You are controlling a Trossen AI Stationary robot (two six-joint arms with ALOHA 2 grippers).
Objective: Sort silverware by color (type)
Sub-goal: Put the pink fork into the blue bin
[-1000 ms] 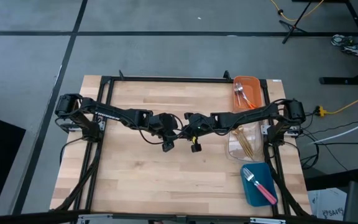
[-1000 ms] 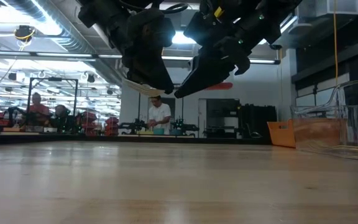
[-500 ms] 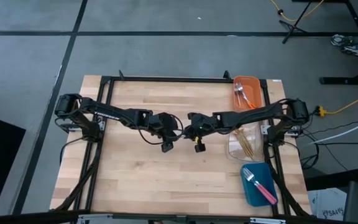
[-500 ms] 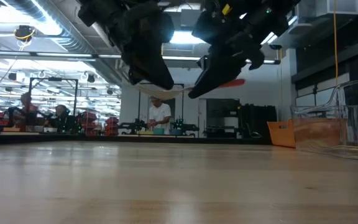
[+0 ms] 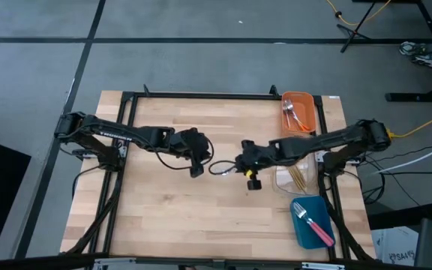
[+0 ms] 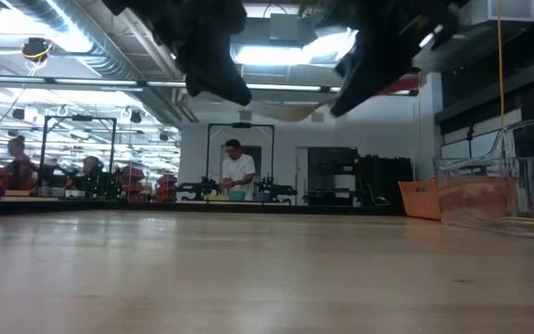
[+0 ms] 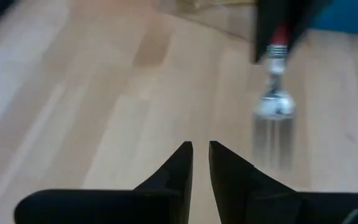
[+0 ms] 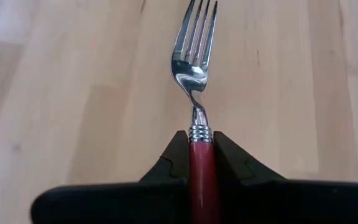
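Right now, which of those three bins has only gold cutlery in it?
The clear bin, the middle of the three along the table's right edge. The orange bin holds silver-headed pieces, and the blue bin a pink-handled fork.

Bright overhead light, blurred left-wrist view

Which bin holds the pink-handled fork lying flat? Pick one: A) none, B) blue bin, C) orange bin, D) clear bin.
B: in the high view the pink-handled fork lies in the blue bin, nearest the table's front right corner.
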